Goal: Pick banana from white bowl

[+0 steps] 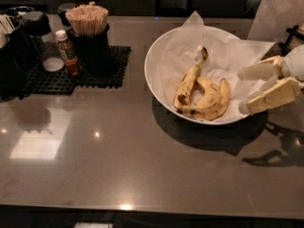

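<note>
A wide white bowl (156, 80) with a crinkled white paper liner stands right of centre on the counter. Three bananas lie in it. The banana (189, 82) with the long dark-tipped stem lies on the left, its stem pointing to the back. Two curved speckled bananas (212, 101) lie beside it on the right. My gripper (243, 91) comes in from the right at the bowl's right rim. Its two cream fingers (259, 71) are spread apart and hold nothing. It is a short way right of the bananas, not touching them.
A black mat (76, 75) at the back left holds a black cup of wooden stir sticks (89, 27), a small brown bottle (68, 53) and dark containers (19, 46). The grey counter (118, 165) stretches in front of the bowl.
</note>
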